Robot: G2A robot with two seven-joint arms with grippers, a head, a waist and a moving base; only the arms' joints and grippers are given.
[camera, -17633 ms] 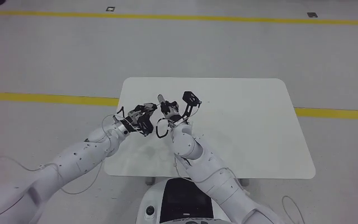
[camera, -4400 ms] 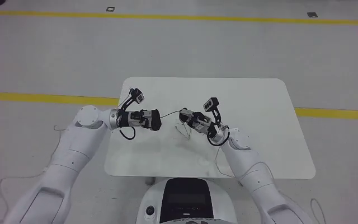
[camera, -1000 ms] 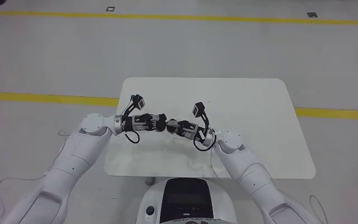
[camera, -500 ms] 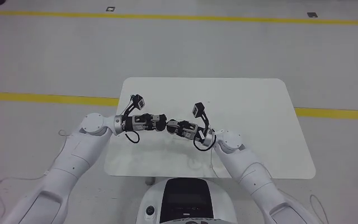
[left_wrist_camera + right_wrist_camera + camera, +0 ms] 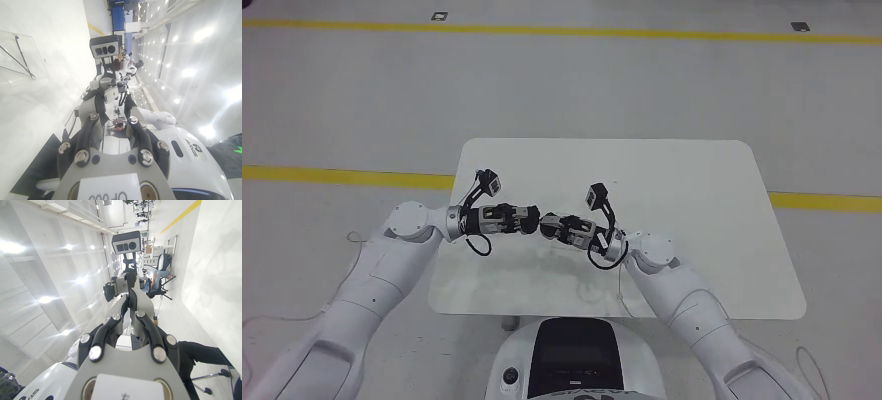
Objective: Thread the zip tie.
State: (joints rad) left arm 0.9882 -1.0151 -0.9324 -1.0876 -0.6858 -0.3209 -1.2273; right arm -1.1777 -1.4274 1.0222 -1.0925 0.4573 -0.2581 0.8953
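The light, springy zip tie [image 5: 103, 130] runs between the parted jaws of the left gripper [image 5: 113, 99]. The right gripper [image 5: 129, 295], tip to tip with it, looks clamped on the strap. Best held close to the tail's tip.

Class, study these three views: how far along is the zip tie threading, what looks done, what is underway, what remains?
Done: the left claw and right claw meet tip to tip over the table. Underway: a thin dark strap, likely the zip tie, runs through the left claw in its wrist view. Remaining: whether the tail has entered the head is hidden, so threading looks unconfirmed.
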